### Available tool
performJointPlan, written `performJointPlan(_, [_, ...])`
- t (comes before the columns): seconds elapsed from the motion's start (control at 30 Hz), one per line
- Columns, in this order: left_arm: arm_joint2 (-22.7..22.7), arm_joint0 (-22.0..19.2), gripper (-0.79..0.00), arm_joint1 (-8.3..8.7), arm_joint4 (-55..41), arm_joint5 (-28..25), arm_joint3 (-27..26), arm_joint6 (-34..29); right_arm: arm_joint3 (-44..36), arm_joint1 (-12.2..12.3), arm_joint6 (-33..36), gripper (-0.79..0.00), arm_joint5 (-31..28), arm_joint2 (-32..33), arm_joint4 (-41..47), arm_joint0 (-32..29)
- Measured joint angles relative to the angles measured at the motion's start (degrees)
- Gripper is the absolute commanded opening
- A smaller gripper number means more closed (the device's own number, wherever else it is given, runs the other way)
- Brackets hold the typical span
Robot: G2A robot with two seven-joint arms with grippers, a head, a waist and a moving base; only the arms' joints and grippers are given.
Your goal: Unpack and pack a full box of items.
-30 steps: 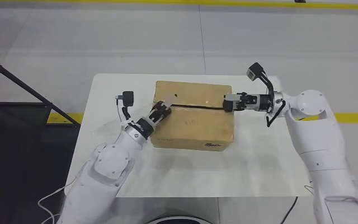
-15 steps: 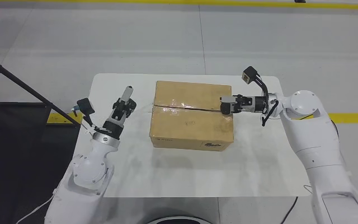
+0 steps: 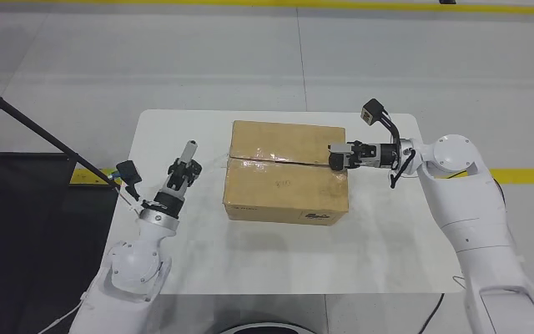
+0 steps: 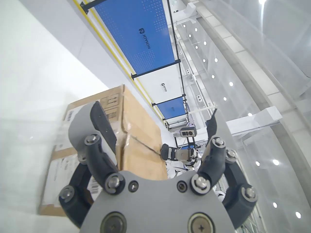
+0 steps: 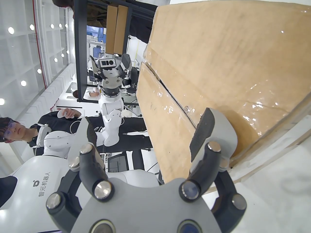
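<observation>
A taped brown cardboard box [image 3: 285, 171] stands closed in the middle of the white table [image 3: 250, 259]; a dark seam runs along its top between the two flaps. My right gripper [image 3: 334, 156] is open at the box's right end of that seam, one finger [image 5: 206, 132] resting on the taped top. In the right wrist view the box [image 5: 218, 61] is right in front of the fingers. My left gripper [image 3: 188, 159] is open and empty, tilted upward over the table left of the box, apart from it. The left wrist view shows the box [image 4: 136, 134] beyond its spread fingers.
Bare table lies in front of the box and to both sides. The table's left edge [image 3: 125, 192] borders a dark floor area with a black pole. Grey floor with a yellow line lies beyond the table.
My left arm has drawn back from the box's left end to the table's left side and now points upward. The right gripper slid slightly inward along the seam, then kept still.
</observation>
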Motion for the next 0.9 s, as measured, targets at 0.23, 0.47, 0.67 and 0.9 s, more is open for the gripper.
performJointPlan(0.23, [0.3, 5.3, 0.0, -0.24, -4.3, -0.6, 2.9, -1.8, 0.0, 0.0, 0.0, 0.0, 0.0, 0.0, 0.0, 0.0])
performJointPlan(0.47, [2.0, -4.0, 0.0, -1.55, -13.0, 4.1, 13.1, 1.0, 0.0, 0.0, 0.0, 0.0, 0.0, 0.0, 0.0, 0.0])
performJointPlan(0.67, [2.4, -11.1, 0.0, -2.39, -19.7, 4.5, 19.5, 1.9, 0.0, 0.0, 0.0, 0.0, 0.0, 0.0, 0.0, 0.0])
performJointPlan(0.9, [0.6, -12.4, 0.0, -2.6, -17.5, 2.3, 17.8, 5.8, 0.0, 0.0, 0.0, 0.0, 0.0, 0.0, 0.0, 0.0])
